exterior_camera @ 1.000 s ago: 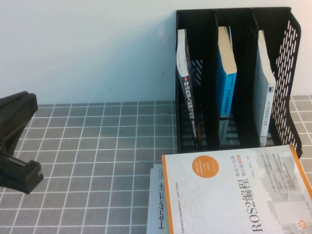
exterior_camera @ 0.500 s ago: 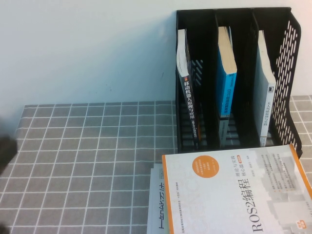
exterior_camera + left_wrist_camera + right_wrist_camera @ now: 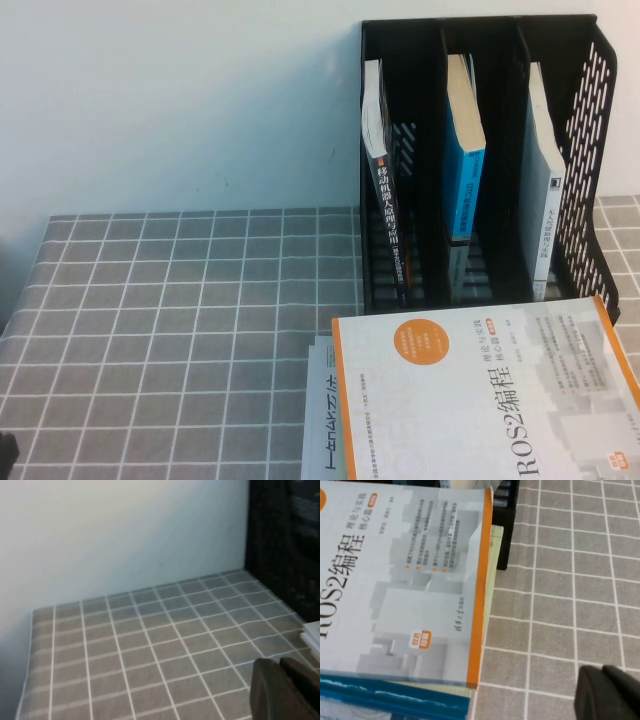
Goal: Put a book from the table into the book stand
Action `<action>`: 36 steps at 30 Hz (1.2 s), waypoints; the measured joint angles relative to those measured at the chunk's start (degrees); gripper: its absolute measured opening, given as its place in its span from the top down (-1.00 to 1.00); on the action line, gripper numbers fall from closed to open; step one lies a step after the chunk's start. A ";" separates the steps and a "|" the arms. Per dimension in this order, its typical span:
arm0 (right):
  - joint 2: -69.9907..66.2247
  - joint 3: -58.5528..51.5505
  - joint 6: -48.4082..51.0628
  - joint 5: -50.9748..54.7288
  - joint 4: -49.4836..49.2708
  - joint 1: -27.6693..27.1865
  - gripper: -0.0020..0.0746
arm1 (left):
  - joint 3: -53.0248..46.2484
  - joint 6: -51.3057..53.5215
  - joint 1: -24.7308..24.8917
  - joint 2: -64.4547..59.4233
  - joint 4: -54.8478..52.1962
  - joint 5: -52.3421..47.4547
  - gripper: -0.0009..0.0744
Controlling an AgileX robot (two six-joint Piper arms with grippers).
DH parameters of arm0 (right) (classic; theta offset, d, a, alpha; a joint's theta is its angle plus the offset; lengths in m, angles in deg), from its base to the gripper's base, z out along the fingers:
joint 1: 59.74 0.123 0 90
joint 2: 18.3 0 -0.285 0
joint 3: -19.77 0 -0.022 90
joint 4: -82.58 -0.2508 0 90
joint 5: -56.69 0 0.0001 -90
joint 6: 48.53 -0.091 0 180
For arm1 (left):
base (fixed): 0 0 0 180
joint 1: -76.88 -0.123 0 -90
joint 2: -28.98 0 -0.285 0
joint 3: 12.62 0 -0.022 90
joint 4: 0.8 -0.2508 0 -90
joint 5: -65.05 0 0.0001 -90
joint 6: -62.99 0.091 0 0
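Observation:
The black book stand (image 3: 590, 130) rises at the table's (image 3: 200, 320) back right, with one upright book in each of its three compartments. The book (image 3: 545, 200) in the right compartment shows a pale grey-white face with small black print, and its cover picture is hidden. My left gripper (image 3: 280, 664) is shut and empty, well above bare cloth far left of the stand (image 3: 285, 545). Only a dark sliver of it (image 3: 5, 455) shows in the high view. My right gripper (image 3: 602, 672) is shut and empty over bare cloth, beside the book pile. It is out of the high view.
The white and orange ROS2 book (image 3: 480, 400) tops a pile in front of the stand and also shows in the right wrist view (image 3: 405, 580). A white book with black characters (image 3: 322, 420) peeks out under it. A blue book (image 3: 465, 170) fills the middle compartment and a dark-spined one (image 3: 385, 220) the left.
My left arm has pulled back off the left side of the high view. Only a dark sliver stays at the bottom left corner. The books and the stand have not moved.

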 joint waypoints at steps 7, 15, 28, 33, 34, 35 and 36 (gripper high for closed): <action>0.00 0.00 0.00 0.00 0.00 0.00 0.95 | -11.28 1.00 -9.48 8.15 7.52 4.26 0.97; 0.00 0.00 0.00 0.00 0.00 0.00 0.95 | -11.52 -3.06 -12.91 9.85 10.52 1.30 0.98; 0.00 0.00 0.00 0.00 0.00 0.00 0.95 | -11.52 1.15 -12.90 9.85 14.98 -4.75 0.98; 0.00 0.00 0.00 0.00 0.00 0.00 0.95 | -11.42 4.43 -12.90 9.85 15.34 -4.79 0.98; 0.00 0.00 0.00 0.00 0.00 0.00 0.95 | -11.42 4.53 -12.90 9.85 15.34 -4.79 0.98; 0.00 0.00 0.00 0.00 0.00 0.00 0.95 | -11.42 4.53 -12.90 9.85 15.34 -4.79 0.98; 0.00 0.00 0.00 0.00 0.00 0.00 0.95 | -11.42 4.53 -12.90 9.85 15.34 -4.79 0.98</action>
